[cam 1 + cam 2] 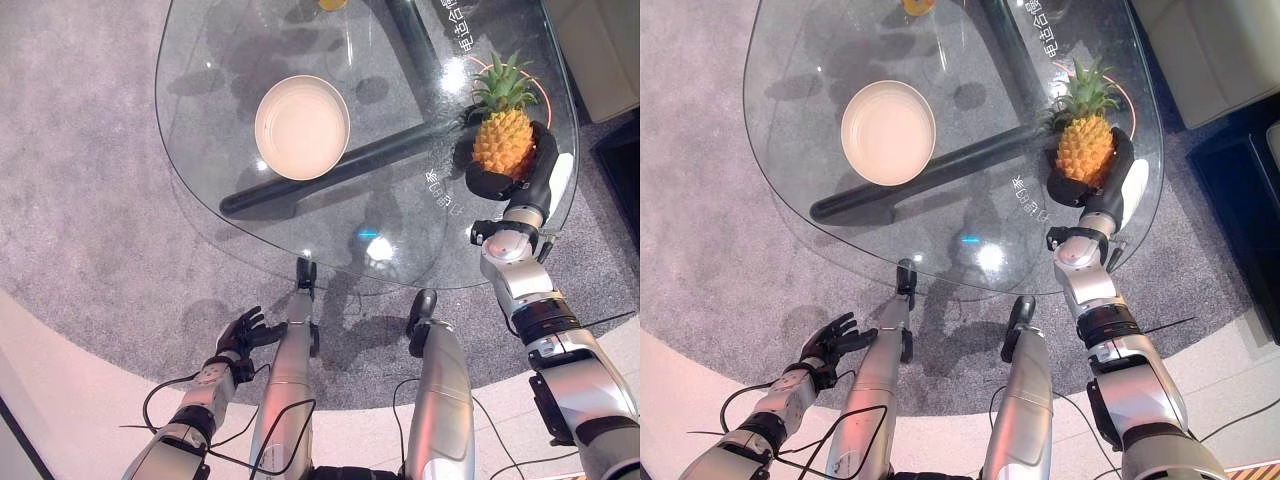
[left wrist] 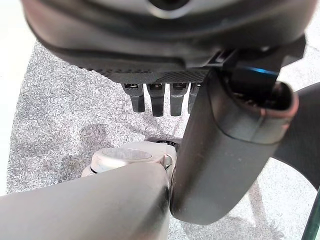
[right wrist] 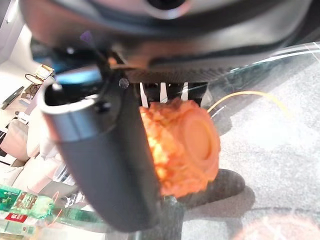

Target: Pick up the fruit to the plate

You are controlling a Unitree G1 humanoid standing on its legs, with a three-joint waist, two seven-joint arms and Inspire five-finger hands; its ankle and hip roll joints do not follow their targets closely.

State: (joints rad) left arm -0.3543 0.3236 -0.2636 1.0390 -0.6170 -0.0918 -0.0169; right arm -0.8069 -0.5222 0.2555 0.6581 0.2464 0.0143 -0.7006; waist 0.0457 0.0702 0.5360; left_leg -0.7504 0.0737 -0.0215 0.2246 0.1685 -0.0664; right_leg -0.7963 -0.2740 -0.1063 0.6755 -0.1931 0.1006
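I had the right hand (image 1: pixel 520 172) wrapped around the pineapple (image 1: pixel 503 138), thumb and fingers curled onto its body; my right wrist view confirmed it, the orange fruit (image 3: pixel 181 148) pressed between the thumb and the row of fingers. The pineapple stood upright, leafy crown up, at the right-hand edge of the glass table (image 1: pixel 250 250), well to the right of the plate (image 1: pixel 302 127). Whether its base was touching the glass or just clear of it I could not tell from the head views. The plate lay empty, nearer the middle of the table. My left hand (image 1: pixel 243 333) hung idle below the table's near edge, well short of the plate, fingers loosely spread and holding nothing.

I judged this to be the grasp step, with the carry not yet made. The next move called for a clean lift off the glass, then a sweep leftward to bring the fruit over the plate, keeping it upright so that the top-heavy crown would not tip it on release.
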